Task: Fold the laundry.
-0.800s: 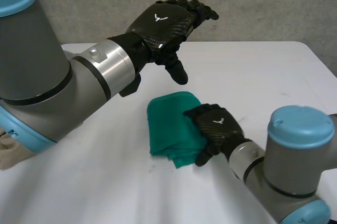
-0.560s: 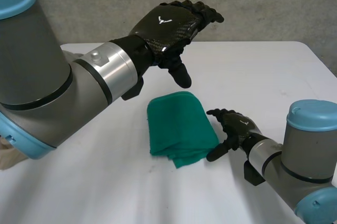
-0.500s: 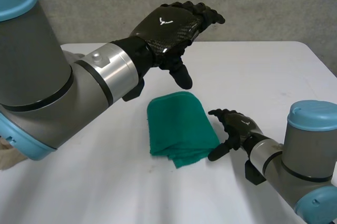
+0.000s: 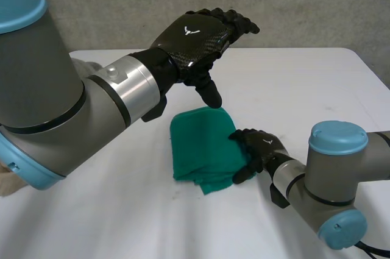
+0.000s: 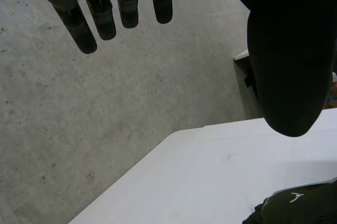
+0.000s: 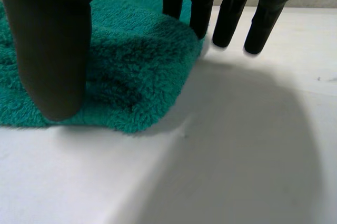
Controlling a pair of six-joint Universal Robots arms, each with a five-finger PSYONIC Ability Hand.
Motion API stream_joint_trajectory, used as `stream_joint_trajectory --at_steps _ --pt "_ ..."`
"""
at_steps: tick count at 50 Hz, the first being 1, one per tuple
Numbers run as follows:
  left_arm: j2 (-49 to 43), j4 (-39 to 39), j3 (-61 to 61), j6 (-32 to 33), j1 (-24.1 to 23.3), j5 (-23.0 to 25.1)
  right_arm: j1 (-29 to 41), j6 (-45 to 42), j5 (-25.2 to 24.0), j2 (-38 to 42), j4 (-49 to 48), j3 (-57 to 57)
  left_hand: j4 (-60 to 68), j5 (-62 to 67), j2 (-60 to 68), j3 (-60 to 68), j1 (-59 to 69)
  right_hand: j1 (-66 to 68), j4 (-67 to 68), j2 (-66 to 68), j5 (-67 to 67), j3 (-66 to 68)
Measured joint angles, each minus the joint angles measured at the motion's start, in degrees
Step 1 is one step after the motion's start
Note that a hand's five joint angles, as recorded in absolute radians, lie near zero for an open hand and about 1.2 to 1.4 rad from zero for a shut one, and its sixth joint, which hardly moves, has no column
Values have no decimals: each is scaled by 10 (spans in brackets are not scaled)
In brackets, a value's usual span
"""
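The green terry towel (image 4: 204, 146) lies folded into a compact bundle of several layers near the middle of the white table (image 4: 317, 82), with loose layer ends showing at its near edge. The right hand (image 4: 261, 148) sits low at the bundle's edge on the robot's right, with its fingers straight and set apart from the thumb, and it grips nothing. In the right wrist view, two fingertips (image 6: 201, 23) rest on the rounded fold and the others stand over bare table just beside it. The thumb (image 6: 52, 50) hangs by the towel's near corner (contact with the pile cannot be confirmed). The left hand (image 4: 195, 33) hovers well above the towel's far edge, fingers extended and relaxed, thumb pointing down, empty. Expect the towel to be light, soft and limp, with no stiffness of its own, so any unsupported part is likely to sag. The looped pile should grip well against the fingers and against itself, but the whole bundle may slide on the smooth table if pushed from one side. It is not fragile, so firm pressure is acceptable. Take hold at the rounded fold on the robot's right, closing thumb and fingers through all layers. A pinch on the top layer alone would probably peel the fold open. To flatten the bundle, press down from above with straight fingers.
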Motion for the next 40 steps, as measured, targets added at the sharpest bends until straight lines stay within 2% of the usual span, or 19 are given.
stream_joint_trajectory --at_steps 2,5,7,8,17,25,33,36,40 --pt "1 1 -2 0 0 0 2 0 0 5 -2 -7 0 0 0 0 0 43 63 56 57 58" --pt "2 2 -6 -1 1 0 3 0 0 12 -7 -17 0 0 0 0 0 194 275 252 244 280" --pt "3 3 -9 -2 1 1 2 0 -1 18 -10 -26 0 0 0 0 0 263 396 312 352 391" --pt "3 4 -10 -3 2 1 2 0 -2 20 -11 -29 0 0 0 0 0 268 414 319 366 403" --pt "13 10 -16 -14 6 6 -23 -8 -16 44 -17 -77 0 0 0 0 0 269 433 348 386 416" --pt "30 18 -15 -31 5 11 -87 -20 -14 94 -11 -199 0 0 0 0 0 269 434 348 387 416" --pt "43 18 -10 -32 1 16 -170 -18 41 192 48 -409 0 0 0 0 0 269 434 348 395 416" --pt "47 16 -9 -31 -1 17 -217 -17 77 254 87 -534 0 0 0 0 0 269 434 348 396 419" --pt "49 14 -8 -31 -5 17 -262 -19 94 322 128 -662 0 0 0 0 0 269 434 359 399 424"
